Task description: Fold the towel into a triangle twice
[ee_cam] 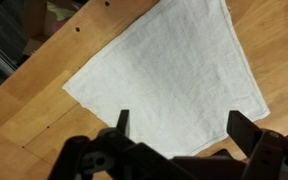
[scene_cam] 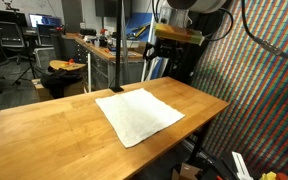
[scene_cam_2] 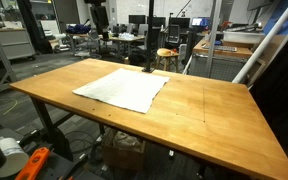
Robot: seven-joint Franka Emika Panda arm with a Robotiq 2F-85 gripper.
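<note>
A white square towel lies flat and unfolded on the wooden table, near the far edge. It shows in both exterior views. In the wrist view the towel fills the middle of the picture, with one corner pointing toward the lower right. My gripper hovers above the towel's far edge. Its two dark fingers are spread wide apart and hold nothing. I cannot make out the gripper clearly in either exterior view.
The table has wide bare wood beside the towel. A colourful patterned wall stands close to one table side. A workbench and a round stool stand behind. A box sits under the table.
</note>
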